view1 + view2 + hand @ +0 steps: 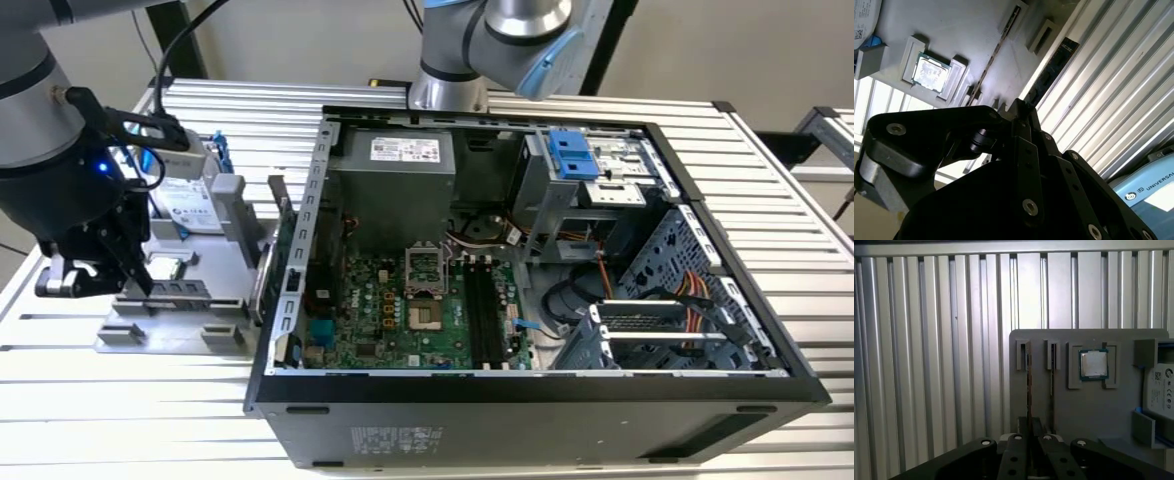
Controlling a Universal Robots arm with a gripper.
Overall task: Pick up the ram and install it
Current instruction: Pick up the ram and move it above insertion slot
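Ram is held on edge above a holder of the grey fixture tray. It is a dark narrow stick running away from the gripper. The jaws look drawn together on its near end, though the contact itself is hidden behind the black fingers.

By that reading the pick-up step is done. The stick is gripped and clear of its holder, and the install is not begun: the long black slots on the motherboard look bare. As a judgement, seating it calls for a straight push into the slot with no twist, since so thin a board would bind or flex if dragged sideways.

Just beside it a second thin stick stands in the neighbouring holder. Further along the tray lie the small square silver chip in its own nest and the labelled hard drive in a blue frame.

The tray rests on the ridged metal table, at the exterior view's left of the open computer case. The case's side wall rises between tray and motherboard, and orange cables hang close to the slots. Any route in would have to pass over the wall and come down from above.
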